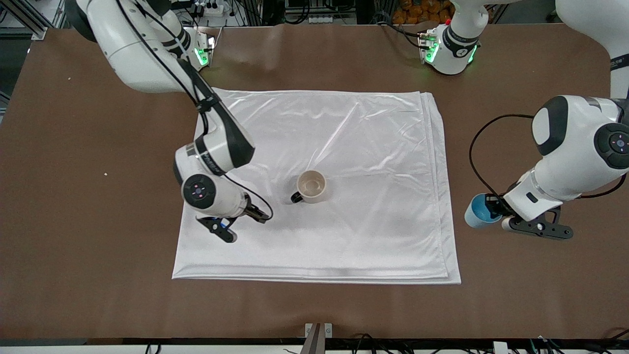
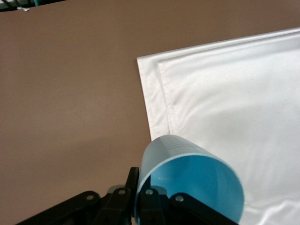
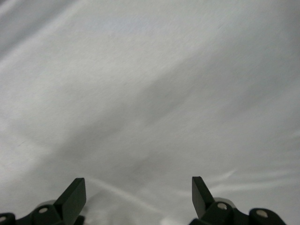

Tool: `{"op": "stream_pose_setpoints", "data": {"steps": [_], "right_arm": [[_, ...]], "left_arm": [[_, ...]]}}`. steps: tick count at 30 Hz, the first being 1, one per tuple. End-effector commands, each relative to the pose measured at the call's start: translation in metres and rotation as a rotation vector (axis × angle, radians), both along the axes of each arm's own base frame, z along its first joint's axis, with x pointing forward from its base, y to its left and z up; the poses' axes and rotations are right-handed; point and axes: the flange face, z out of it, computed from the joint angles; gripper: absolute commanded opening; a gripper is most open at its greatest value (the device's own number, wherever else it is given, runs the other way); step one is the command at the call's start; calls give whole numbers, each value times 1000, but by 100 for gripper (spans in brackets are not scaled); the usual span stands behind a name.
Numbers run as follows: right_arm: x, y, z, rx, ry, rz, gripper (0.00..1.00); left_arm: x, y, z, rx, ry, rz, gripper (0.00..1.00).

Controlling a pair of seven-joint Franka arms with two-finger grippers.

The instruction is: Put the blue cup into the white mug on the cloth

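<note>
cloth (image 1: 344, 162): glossy satin | white mug (image 1: 311, 187): glazed ceramic | table (image 1: 98, 123): matt

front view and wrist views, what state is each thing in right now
blue cup: tilted, held in the left gripper over bare table beside the cloth, not in the mug
mug: upright on the cloth, empty, handle toward the right arm's end
cloth: spread flat, folded in layers, lightly wrinkled
left gripper: shut on the cup's rim
right gripper: open, empty, over the cloth

Blue cup (image 2: 187, 183) base behind jaws
</note>
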Motion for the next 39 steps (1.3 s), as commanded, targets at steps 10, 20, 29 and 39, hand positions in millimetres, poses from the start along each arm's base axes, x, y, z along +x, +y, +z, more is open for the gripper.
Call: {"op": "stream_pose_setpoints", "data": {"steps": [10,20,29,39], "right_arm": [[23,-130,20,34,74,255,100],[23,-190,9,34,90,344,100],[-20,-189,13,5,-7,365,100],[-82,-181,38,-37,-58,411,100]], "left_arm": [[-20,-79,30,-8,7,22,0],[-45,-159,29,-26,17,109,0],[-84,-245,27,-53,37,274,0],[-125,-321,3,-56,67,350,0]]}}
